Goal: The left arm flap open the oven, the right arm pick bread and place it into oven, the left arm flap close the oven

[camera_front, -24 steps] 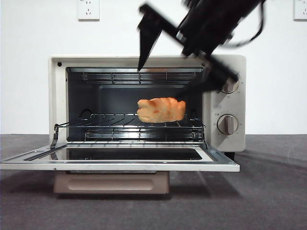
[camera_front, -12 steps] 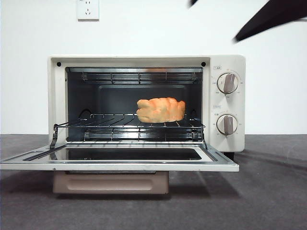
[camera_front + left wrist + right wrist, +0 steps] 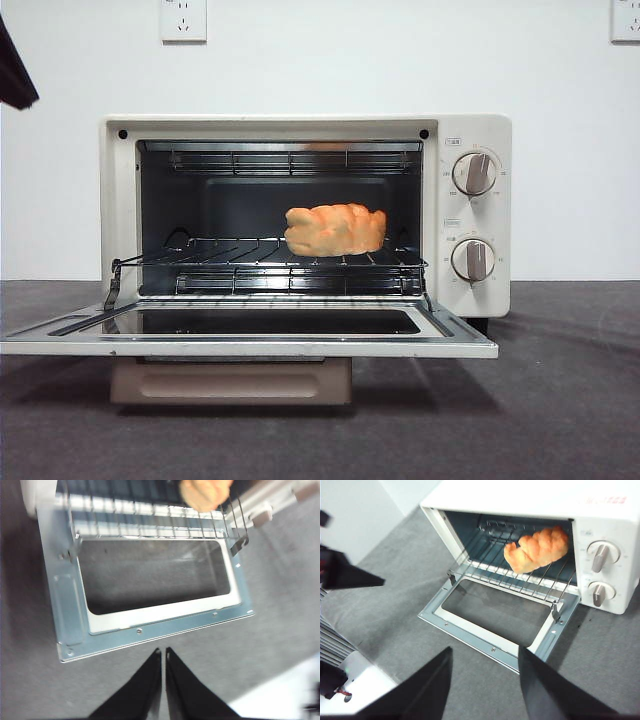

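Since the earlier front frames, the dark arm that crossed the upper right of the picture has left that area, and a black tip now shows only at the upper left edge; the toaster oven and loaf have not shifted. The cream-white toaster oven (image 3: 305,215) stands at frame centre with its glass door (image 3: 250,335) folded down flat toward the camera. The braided golden bread (image 3: 335,229) rests on the wire rack (image 3: 270,262), right of centre inside the cavity, clear of the cavity's walls. Two grey-brown knobs (image 3: 474,173) sit one above the other on the right-hand panel. In the left wrist view, the left gripper (image 3: 163,652) hangs above the grey table (image 3: 280,615) just off the door's outer edge, its two pointed jaws pressed nearly together and holding nothing. In the right wrist view, the right gripper (image 3: 485,655) is held well back from the oven, jaws partly open and empty, with the lowered door and the bread visible beyond them. Two wall sockets (image 3: 184,19) appear at the top of the front frame.
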`<action>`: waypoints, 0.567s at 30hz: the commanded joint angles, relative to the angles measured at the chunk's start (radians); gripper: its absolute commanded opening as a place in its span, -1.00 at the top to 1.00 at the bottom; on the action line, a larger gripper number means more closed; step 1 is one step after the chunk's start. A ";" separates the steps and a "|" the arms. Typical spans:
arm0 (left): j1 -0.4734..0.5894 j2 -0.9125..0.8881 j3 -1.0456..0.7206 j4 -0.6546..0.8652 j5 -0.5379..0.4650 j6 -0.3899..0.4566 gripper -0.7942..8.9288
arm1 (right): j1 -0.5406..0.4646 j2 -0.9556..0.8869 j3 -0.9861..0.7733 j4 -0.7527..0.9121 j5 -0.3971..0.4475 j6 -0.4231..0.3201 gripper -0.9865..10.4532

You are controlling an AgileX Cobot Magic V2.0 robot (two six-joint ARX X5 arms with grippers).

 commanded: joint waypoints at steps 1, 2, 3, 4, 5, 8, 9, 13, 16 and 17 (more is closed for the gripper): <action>0.093 0.058 0.008 0.008 0.120 0.034 0.81 | 0.010 -0.033 0.015 -0.029 0.000 -0.024 0.56; 0.111 0.075 0.007 0.008 0.128 0.039 0.81 | 0.010 -0.045 0.015 -0.041 0.000 -0.026 0.58; 0.126 0.093 0.006 0.004 0.127 0.052 0.81 | 0.010 -0.055 0.015 -0.053 0.000 -0.026 0.59; 0.137 0.113 0.001 0.003 0.128 0.063 0.81 | 0.010 -0.064 0.015 -0.063 0.000 -0.026 0.59; 0.143 0.129 -0.005 0.002 0.127 0.069 0.81 | 0.010 -0.068 0.015 -0.069 0.000 -0.026 0.59; 0.166 0.183 -0.046 -0.001 0.140 0.082 0.81 | 0.010 -0.073 0.015 -0.077 -0.002 -0.026 0.62; 0.176 0.201 -0.068 -0.001 0.142 0.082 0.81 | 0.010 -0.073 0.015 -0.079 -0.002 -0.026 0.64; 0.225 0.221 -0.174 0.056 0.183 0.053 0.81 | 0.011 -0.072 0.015 -0.080 -0.002 -0.029 0.64; 0.262 0.217 -0.246 0.122 0.225 0.026 0.81 | 0.010 -0.072 0.015 -0.079 -0.002 -0.031 0.65; 0.270 0.218 -0.269 0.143 0.225 0.018 0.81 | 0.010 -0.072 0.015 -0.078 -0.002 -0.033 0.65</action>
